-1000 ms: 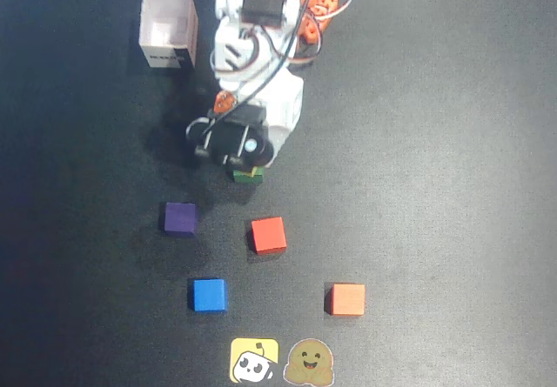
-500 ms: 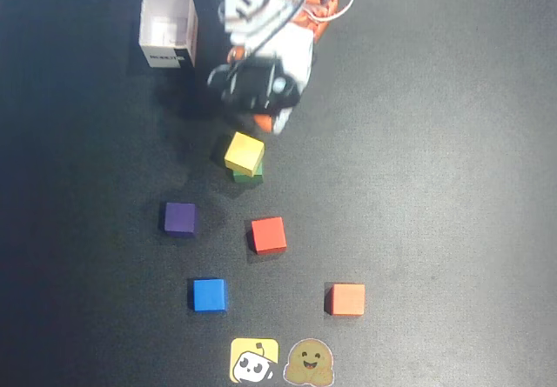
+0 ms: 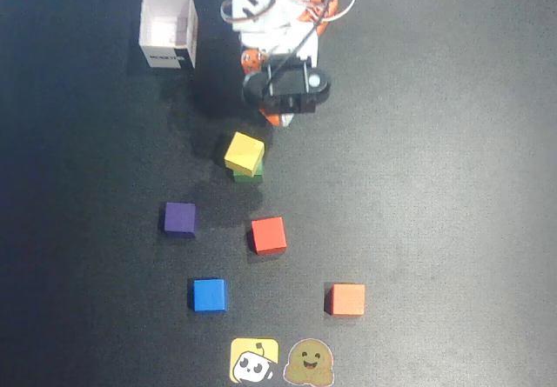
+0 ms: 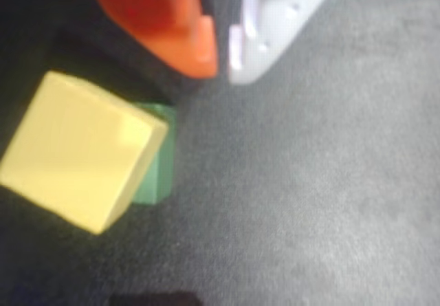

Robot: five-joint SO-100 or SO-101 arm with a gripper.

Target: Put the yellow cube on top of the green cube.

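yellow cube now rests skewed atop the green cube, below your withdrawn claw, whose tips sit nearly together, holding nothing; stacking looks done.

surface: black table mat | on it: green cube, purple cube, red cube, blue cube, orange cube, white box, two stickers

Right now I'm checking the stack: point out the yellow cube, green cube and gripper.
yellow cube [image 3: 244, 151], overhead view, top face.
green cube [image 4: 155, 179], wrist view, exposed side.
gripper [image 4: 221, 61], wrist view, between fingertips.
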